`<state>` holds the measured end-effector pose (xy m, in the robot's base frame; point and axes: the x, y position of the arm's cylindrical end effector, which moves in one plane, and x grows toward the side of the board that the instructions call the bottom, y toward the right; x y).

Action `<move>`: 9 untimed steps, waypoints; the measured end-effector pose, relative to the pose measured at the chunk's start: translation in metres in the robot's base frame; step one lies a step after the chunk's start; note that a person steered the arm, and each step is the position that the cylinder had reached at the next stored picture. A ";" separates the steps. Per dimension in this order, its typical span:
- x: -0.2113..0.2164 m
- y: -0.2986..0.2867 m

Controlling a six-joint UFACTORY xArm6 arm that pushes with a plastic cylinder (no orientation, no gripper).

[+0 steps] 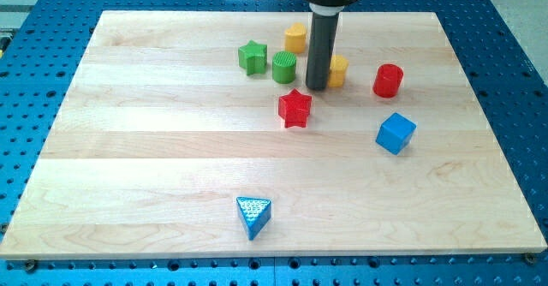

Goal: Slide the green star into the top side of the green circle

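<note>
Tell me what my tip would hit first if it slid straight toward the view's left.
Probably the green circle block, which sits immediately left of my tip. The green star block lies beyond it. Depth is uncertain.

A robotics lab: a pale wooden surface point(171, 149) sits on a blue perforated optical breadboard point(514, 63)

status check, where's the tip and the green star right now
My tip right of green circle, beside yellow block. Green star left of the circle, not at its top side. Second yellow block above the circle.
</note>
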<state>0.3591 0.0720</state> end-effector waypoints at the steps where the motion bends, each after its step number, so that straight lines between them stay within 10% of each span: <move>1: 0.002 0.001; 7: -0.009 -0.158; 9: -0.078 -0.063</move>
<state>0.2813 0.0089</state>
